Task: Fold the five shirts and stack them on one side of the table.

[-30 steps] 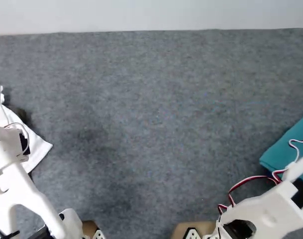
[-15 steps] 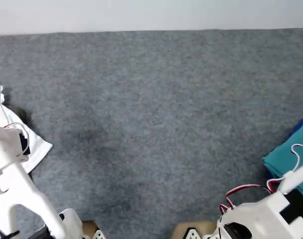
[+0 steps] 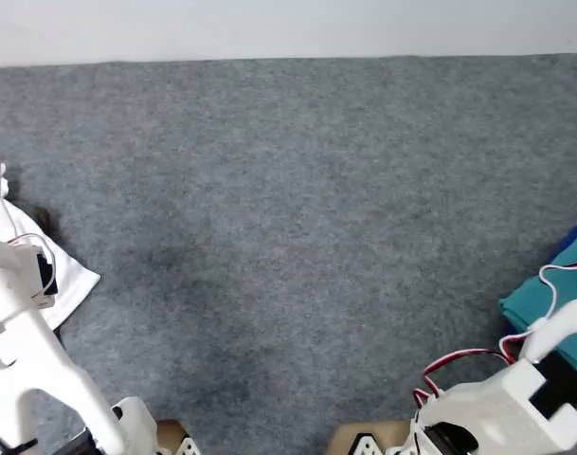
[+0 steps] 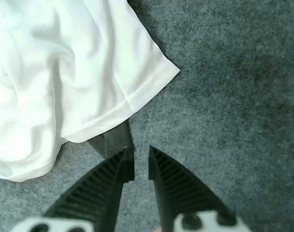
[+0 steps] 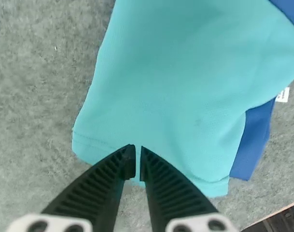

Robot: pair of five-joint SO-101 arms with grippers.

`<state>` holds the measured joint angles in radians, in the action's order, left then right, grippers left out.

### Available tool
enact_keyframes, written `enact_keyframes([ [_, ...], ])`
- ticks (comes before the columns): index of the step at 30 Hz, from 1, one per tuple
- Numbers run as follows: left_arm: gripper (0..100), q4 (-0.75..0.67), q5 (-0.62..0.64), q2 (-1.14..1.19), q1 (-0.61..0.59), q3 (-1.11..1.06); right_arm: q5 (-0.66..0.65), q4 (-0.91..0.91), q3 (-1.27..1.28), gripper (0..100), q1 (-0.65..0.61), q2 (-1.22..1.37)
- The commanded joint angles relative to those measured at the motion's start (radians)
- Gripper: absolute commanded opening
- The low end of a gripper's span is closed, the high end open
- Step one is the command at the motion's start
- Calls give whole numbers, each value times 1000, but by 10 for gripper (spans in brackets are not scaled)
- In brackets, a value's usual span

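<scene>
A crumpled white shirt lies at the table's left edge, with a dark grey cloth poking out from under its hem. My left gripper hovers just off that hem, shut to a narrow slit with nothing between the fingers. At the right edge a teal shirt lies flat over a blue shirt. Above the teal shirt's near hem is my right gripper, fingers together; I cannot tell if they pinch the cloth.
Grey felt covers the table, and a pale wall runs along the far edge. The left arm's white body and the right arm's body with red wires stand at the near edge.
The right arm has risen and shifted slightly. The teal shirt's edge has shifted slightly right, and a blue corner now shows beside it. The left arm stayed still.
</scene>
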<state>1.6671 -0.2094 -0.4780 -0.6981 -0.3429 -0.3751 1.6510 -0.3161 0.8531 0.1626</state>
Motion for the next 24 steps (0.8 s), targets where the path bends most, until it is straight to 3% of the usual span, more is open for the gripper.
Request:
enact_keyframes([
  [1, 58, 14, -5, -31, -2, 2, -41, -56, -32, 9, 70, 30],
  [8, 58, 14, -5, -31, -2, 2, -130, -156, -32, 9, 191, 120],
  [15, 58, 14, -5, -31, 0, 2, -172, -291, -43, 9, 220, 303],
  [24, 58, 15, -5, -31, -2, 2, -172, -166, -264, 11, 222, 188],
])
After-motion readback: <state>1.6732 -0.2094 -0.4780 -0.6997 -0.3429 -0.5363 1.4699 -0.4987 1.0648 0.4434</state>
